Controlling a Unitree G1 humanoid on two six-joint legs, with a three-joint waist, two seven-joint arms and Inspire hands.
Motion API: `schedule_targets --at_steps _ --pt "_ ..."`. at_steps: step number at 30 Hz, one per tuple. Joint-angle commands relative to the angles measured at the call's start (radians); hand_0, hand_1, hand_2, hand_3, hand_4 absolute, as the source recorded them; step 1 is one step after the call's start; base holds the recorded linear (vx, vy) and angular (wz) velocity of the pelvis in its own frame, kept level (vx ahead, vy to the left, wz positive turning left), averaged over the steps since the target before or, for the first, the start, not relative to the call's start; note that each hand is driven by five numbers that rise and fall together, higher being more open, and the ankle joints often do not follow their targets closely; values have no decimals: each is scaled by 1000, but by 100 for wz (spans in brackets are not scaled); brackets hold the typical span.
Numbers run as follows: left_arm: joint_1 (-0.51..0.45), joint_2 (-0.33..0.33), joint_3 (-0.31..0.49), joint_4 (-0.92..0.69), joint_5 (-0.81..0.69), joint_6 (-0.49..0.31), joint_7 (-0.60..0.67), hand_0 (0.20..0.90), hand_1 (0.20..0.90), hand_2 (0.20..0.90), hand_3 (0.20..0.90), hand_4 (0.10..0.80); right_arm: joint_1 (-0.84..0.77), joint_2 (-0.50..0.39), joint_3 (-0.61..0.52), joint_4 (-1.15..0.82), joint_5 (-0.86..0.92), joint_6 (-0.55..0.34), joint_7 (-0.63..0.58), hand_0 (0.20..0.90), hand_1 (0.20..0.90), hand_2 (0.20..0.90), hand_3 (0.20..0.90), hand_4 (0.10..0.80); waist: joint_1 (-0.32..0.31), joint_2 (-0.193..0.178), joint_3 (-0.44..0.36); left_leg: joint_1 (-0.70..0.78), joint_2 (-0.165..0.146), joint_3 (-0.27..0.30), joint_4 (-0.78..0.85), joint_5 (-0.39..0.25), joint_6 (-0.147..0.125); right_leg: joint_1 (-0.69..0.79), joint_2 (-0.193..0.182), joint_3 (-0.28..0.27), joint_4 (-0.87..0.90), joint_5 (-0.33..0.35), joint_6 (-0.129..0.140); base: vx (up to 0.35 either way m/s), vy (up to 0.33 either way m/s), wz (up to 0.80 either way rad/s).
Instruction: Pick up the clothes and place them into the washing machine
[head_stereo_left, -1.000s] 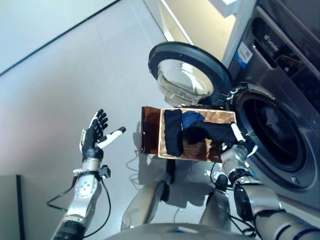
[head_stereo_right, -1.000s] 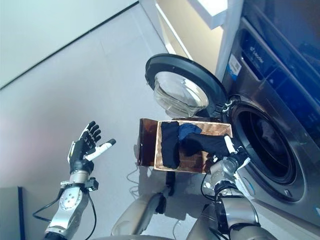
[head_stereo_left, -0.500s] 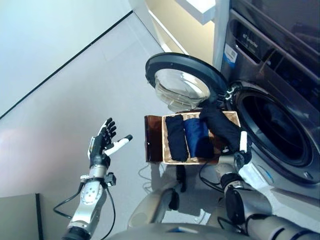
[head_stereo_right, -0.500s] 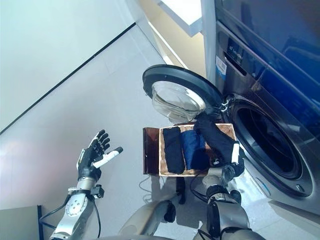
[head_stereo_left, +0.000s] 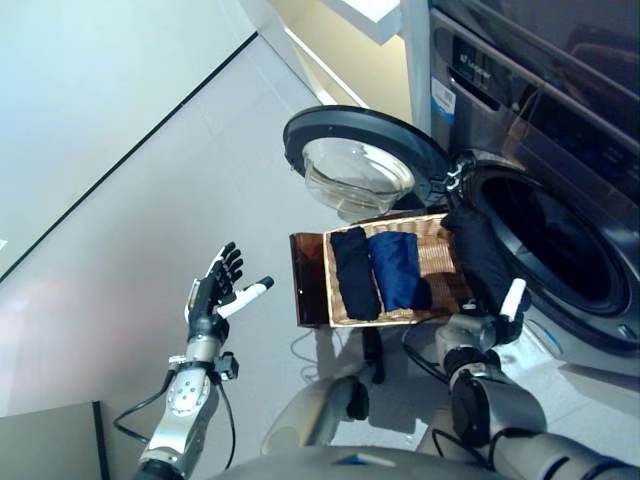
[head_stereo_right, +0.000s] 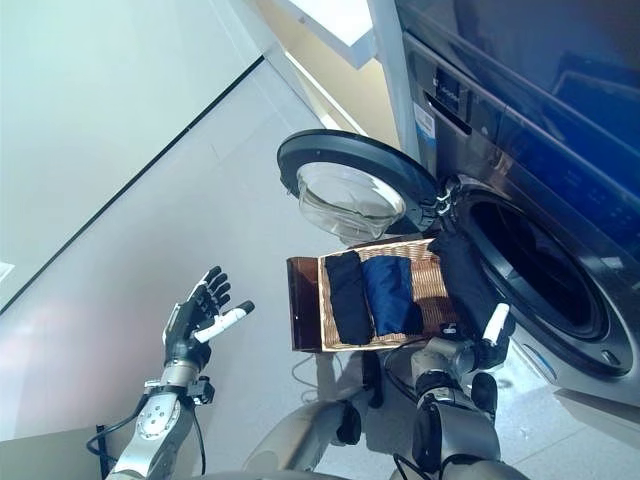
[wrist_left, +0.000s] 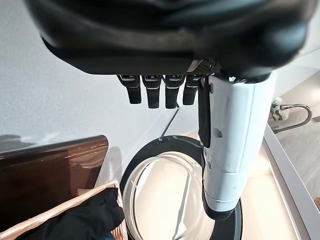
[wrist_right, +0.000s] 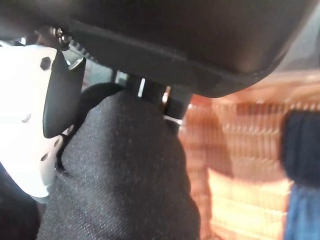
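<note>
**Limp black garment held at the drum mouth**

Nearest, on the right, the right hand (head_stereo_left: 490, 322) has its fingers and white-covered thumb curled round a black, denim-like cloth garment (head_stereo_left: 483, 255); the right wrist view shows the fabric bunched against the palm. The garment runs from that grip up over the right edge of the woven wicker laundry basket (head_stereo_left: 437, 263) towards the round opening of the grey front-loading washing machine (head_stereo_left: 560, 250), just beside its rim. It looks soft and floppy, fairly light, with no shape of its own, so any loose end is likely to trail and could catch on the basket edge or door seal; a bunched grip near the middle should keep more of it gathered.

On the left, the left hand (head_stereo_left: 215, 291) hovers with fingers straight and spread, holding nothing, well apart from the basket.

In the basket lie a folded black cloth (head_stereo_left: 353, 272) and a folded dark blue cloth (head_stereo_left: 397, 268), side by side. Farther off, the round glass-windowed washer door (head_stereo_left: 358, 165) stands open.
</note>
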Motion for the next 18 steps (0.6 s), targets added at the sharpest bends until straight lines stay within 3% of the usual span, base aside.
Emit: schedule_targets --at_steps 1,5,7,8,10,11,12,15,18 --pt "-36 26 49 -111 -7 -113 26 900 900 900 900 800 -109 -111 3 -158 -103 -107 -35 200 200 200 200 300 10 28 -16 -125 6 -59 145 -144 -63 42 20 -35 -80 -20 -120 0 0 0" --pt "-33 39 56 -118 -3 -120 30 900 900 900 900 800 -172 -201 -29 -221 -212 -133 -140 200 200 200 200 300 20 40 -20 -131 7 -62 141 -133 -64 31 23 -34 -77 -15 -121 -4 -10 -4" --pt "-30 71 72 -128 11 -131 32 900 900 900 900 800 -256 -339 -29 -234 -325 -125 -233 200 200 200 200 300 39 50 -32 -131 1 -69 141 -137 -68 26 19 -36 -72 -24 -120 -6 -3 2" --pt "-36 66 71 -129 11 -131 33 900 900 900 900 800 -267 -346 -26 -234 -343 -120 -253 200 200 200 200 300 41 56 -28 -136 2 -68 140 -129 -67 20 21 -35 -72 -17 -120 -29 12 3" --pt "-30 107 97 -147 26 -140 39 900 900 900 900 800 -385 -500 27 -231 -387 -94 -289 200 200 200 200 300 68 62 -45 -137 -5 -72 136 -130 -73 7 13 -33 -61 -28 -118 0 0 0" --pt "-33 103 97 -148 25 -140 39 900 900 900 900 800 -396 -509 33 -222 -386 -91 -290 200 200 200 200 300 69 66 -44 -139 -5 -72 135 -130 -73 3 12 -32 -60 -28 -118 -10 15 4" --pt "-28 115 108 -156 21 -144 48 900 900 900 900 800 -464 -571 105 -202 -385 -64 -291 900 900 900 900 800 80 61 -55 -138 -5 -71 130 -127 -75 -6 12 -28 -50 -30 -120 0 13 6" --pt "-37 107 123 -150 18 -140 56 900 900 900 900 800 -480 -592 158 -171 -394 -19 -258 900 900 900 900 800 75 63 -53 -141 -2 -65 131 -124 -76 -20 17 -22 -33 -32 -123 8 1 6" --pt "-42 90 146 -154 6 -136 61 900 900 900 900 800 -452 -551 155 -143 -351 -5 -196 900 900 900 900 800 73 61 -59 -146 5 -61 130 -117 -74 -31 23 -16 -25 -26 -127 -6 2 -2"
